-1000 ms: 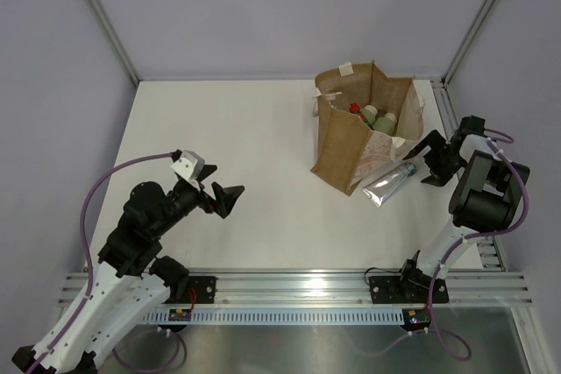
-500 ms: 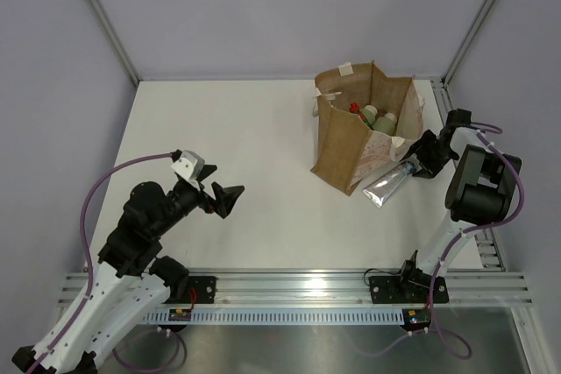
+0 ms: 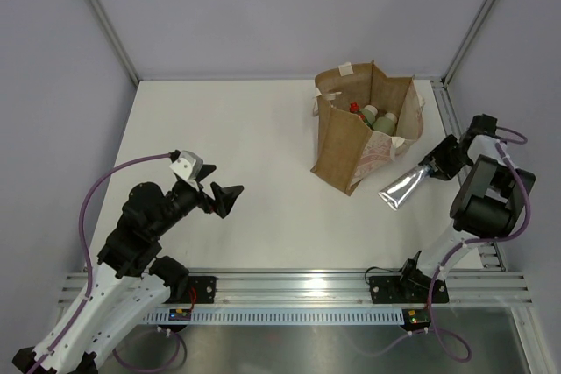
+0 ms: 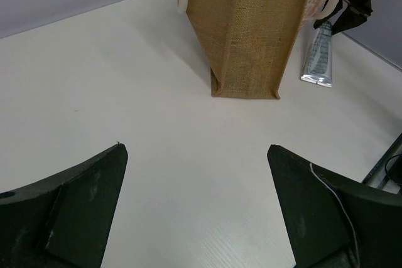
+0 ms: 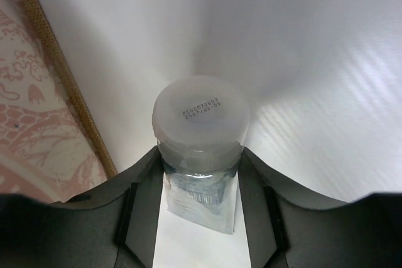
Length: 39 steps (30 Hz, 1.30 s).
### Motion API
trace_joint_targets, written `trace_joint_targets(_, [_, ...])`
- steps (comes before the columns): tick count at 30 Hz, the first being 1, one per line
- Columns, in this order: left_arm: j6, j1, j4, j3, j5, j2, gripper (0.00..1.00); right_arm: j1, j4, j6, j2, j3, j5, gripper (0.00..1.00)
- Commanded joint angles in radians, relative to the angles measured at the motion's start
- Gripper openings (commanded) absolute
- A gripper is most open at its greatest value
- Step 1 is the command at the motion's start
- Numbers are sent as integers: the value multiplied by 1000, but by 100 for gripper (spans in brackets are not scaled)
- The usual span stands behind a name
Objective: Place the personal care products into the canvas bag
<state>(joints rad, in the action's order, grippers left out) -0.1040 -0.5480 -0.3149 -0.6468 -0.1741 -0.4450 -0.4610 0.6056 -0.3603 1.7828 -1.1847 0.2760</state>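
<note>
My right gripper (image 3: 434, 165) clamps the silver tube (image 3: 401, 187) near the right edge, beside the canvas bag (image 3: 344, 142); my left gripper (image 3: 228, 200) gapes wide

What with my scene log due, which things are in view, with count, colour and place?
canvas bag: one, tan-brown with a pinkish printed side, upright at the far right of the table.
red-capped bottle: one, dark, inside the bag.
white-capped bottles: two, pale, inside the bag.
silver tube: one, silver with a pale cap, just right of the bag.
table: one, white.
left gripper: black, open, over the table's near left.
right gripper: black, shut on the tube's cap end.
</note>
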Motion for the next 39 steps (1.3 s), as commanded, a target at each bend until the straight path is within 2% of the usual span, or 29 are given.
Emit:
trace_joint_targets(1, [7, 3, 17, -5, -8, 11, 99, -44, -36, 133, -128, 22, 69, 16])
trace_joint_targets(2, [7, 3, 19, -5, -8, 12, 99, -62, -35, 151, -153, 25, 84, 11])
trace_joint_targets(7, [13, 3, 27, 3, -10, 17, 99, -129, 6, 262, -239, 22, 192, 0])
trace_joint_targets(11, [15, 3, 31, 6, -13, 12, 99, -153, 6, 311, -353, 25, 259, 0])
trace_joint_targets(20, [21, 3, 40, 10, -21, 12, 99, -153, 8, 353, -546, 17, 287, 0])
trace_joint_targets(29, [21, 3, 51, 13, -51, 14, 99, -153, 17, 415, -554, 49, 305, 0])
trace_joint_targets(32, [23, 3, 65, 19, -73, 14, 99, -151, 80, 567, -536, 42, 409, 1])
trace_joint_targets(33, [21, 3, 69, 19, -80, 11, 99, -151, 132, 681, -527, 30, 434, 6])
trace_joint_targets(34, [21, 3, 69, 21, -87, 11, 99, -153, 129, 684, -517, 31, 401, 27])
trace_joint_targets(35, [21, 2, 69, 21, -87, 9, 99, -153, 135, 685, -475, 11, 375, 32])
trace_joint_targets(36, [23, 3, 71, 21, -87, 6, 99, -153, 169, 720, -441, -7, 384, 41])
trace_joint_targets(38, [23, 3, 71, 22, -84, 6, 99, -154, 280, 812, -357, -51, 417, 48])
trace_joint_targets(39, [24, 2, 71, 24, -84, 6, 99, -154, 317, 962, -336, -99, 434, 52])
